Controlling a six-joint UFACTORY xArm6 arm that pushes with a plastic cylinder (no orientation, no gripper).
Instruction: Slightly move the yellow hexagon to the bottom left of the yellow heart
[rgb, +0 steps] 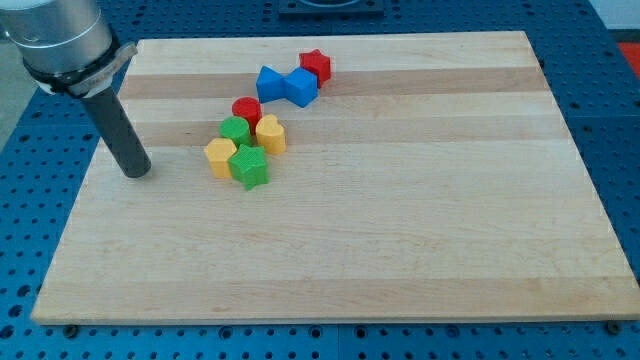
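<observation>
Here my tip (136, 170), the lower end of the straight dark rod, rests on the pale wooden board (400, 250) and touches no block; being a bare rod, it grips nothing. The small yellow hexagon block (220, 156) lies at about three o'clock from the tip, a little apart. It sits at roughly eight o'clock from the yellow heart block (270, 133). Between them stand the green round block (236, 130) and the green star block (249, 166), with the red round block (246, 108) at twelve o'clock of the cluster.
</observation>
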